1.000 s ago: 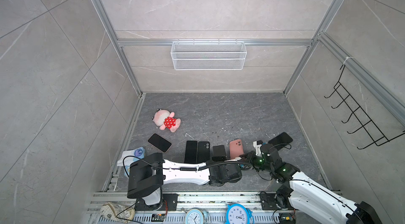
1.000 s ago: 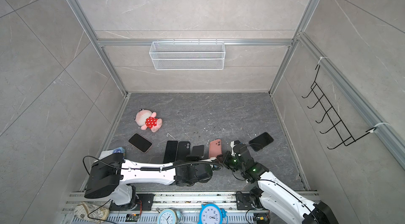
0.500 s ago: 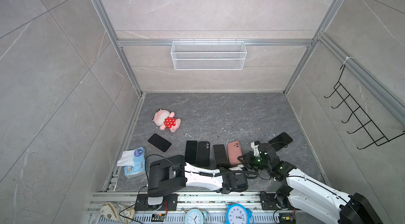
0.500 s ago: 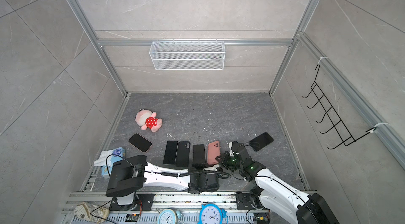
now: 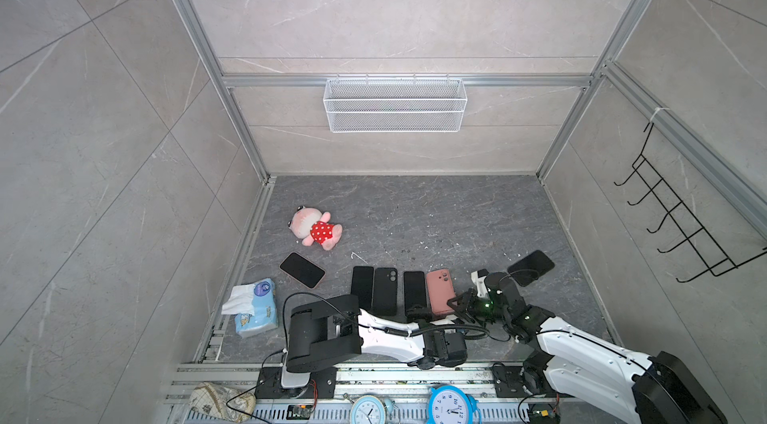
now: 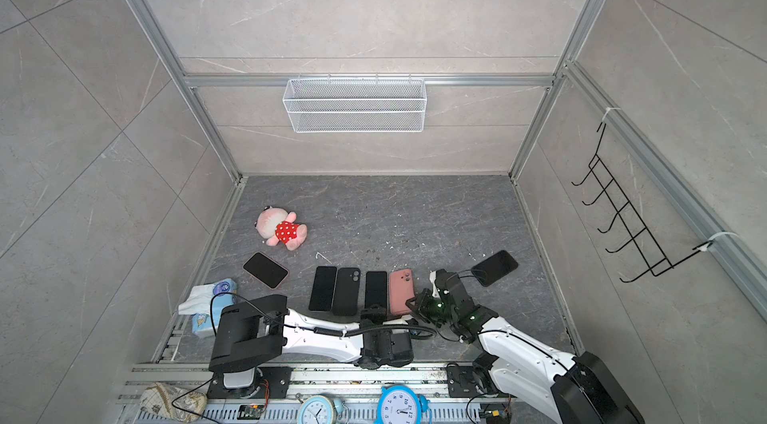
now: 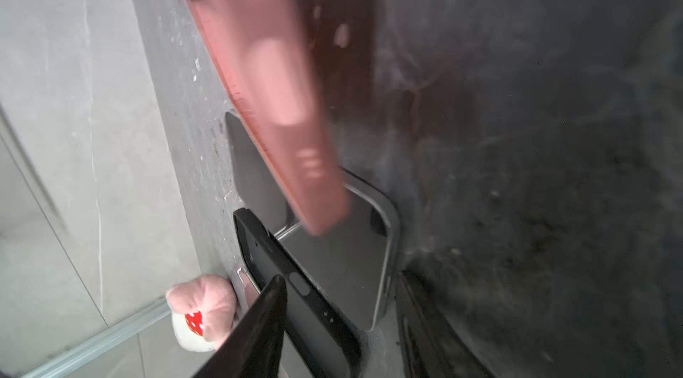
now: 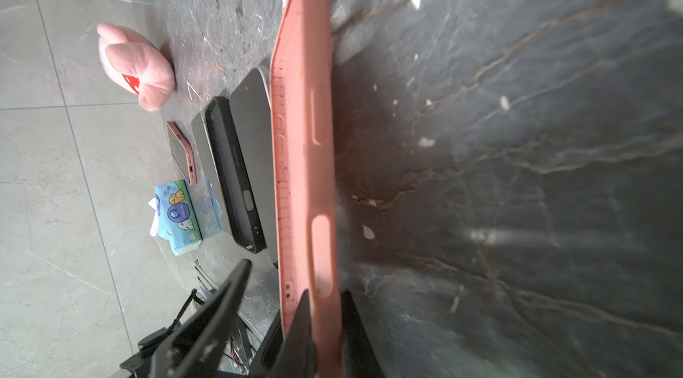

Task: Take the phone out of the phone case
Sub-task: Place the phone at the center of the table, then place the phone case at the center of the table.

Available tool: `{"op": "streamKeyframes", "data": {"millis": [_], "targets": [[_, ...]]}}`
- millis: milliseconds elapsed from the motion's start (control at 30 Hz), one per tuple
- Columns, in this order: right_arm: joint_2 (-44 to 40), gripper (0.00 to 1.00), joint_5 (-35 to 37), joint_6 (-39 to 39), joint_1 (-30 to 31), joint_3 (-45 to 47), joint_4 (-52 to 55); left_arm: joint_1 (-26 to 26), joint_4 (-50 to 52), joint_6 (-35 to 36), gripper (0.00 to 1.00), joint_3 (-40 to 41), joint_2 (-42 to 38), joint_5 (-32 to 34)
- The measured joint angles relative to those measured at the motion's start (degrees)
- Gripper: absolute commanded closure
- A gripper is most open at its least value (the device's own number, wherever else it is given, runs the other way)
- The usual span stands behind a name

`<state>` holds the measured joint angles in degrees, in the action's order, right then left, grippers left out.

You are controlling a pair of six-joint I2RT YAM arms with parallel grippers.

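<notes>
Phone freed: the left gripper [image 7: 342, 278] stands with its fingers [image 7: 266, 324] apart at the near end of the phone [image 5: 415, 292], which lies flat and screen-up on the grey floor [image 5: 415, 214] just ahead of the tips. Just to that gripper's right, the pink case [image 5: 440, 291] lies alongside the phone, its near end pinched between the closed fingers of the right gripper [image 8: 325, 296]. The wrist views show the case edge-on and partly blurred, so whether it rests flat cannot be told. A second earlier the left gripper was clamped on the phone, and phone and case met at an angle. Now the phone lines up with the row, the case runs parallel to it, and the left arm's shoulder block [image 5: 323, 330] has swung rightward; the right gripper's hold is unchanged. Counted from far left of the left gripper: one tissue pack [image 5: 255, 310], one pink-edged phone [image 5: 302, 270], one plush toy [image 5: 315, 229], one bare dark phone [image 5: 362, 287], one black case [image 5: 384, 291], then the phone and pink case, and past the right gripper one far phone [image 5: 531, 267]. That makes four phones and two cases. A pale alarm clock [image 5: 367, 411] and a blue alarm clock [image 5: 452, 405] stand on the near side of both grippers.
</notes>
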<state>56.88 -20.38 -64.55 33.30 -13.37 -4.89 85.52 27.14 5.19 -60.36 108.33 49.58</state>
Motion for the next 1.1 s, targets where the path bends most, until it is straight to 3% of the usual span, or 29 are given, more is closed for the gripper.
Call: {"op": "streamKeyframes", "data": {"millis": [233, 567, 867, 1100], "targets": [[2.1, 1.00, 2.2, -0.4, 2.5, 0.0, -1.9, 0.0, -0.3, -3.7, 0.26, 2.6, -3.0, 0.9], [3.3, 1.00, 5.8, -0.4, 4.1, 0.1, -2.2, -0.8, 0.1, -12.3, 0.20, 10.6, -25.3, -0.7], [6.1, 1.00, 9.4, -1.9, 7.6, 1.9, -5.8, -8.8, -0.2, -18.1, 0.19, 14.7, -39.5, -8.2], [9.8, 1.00, 14.2, -5.0, 12.2, 1.9, -10.4, -12.1, -0.3, -20.5, 0.18, 14.7, -44.3, -12.6]]}}
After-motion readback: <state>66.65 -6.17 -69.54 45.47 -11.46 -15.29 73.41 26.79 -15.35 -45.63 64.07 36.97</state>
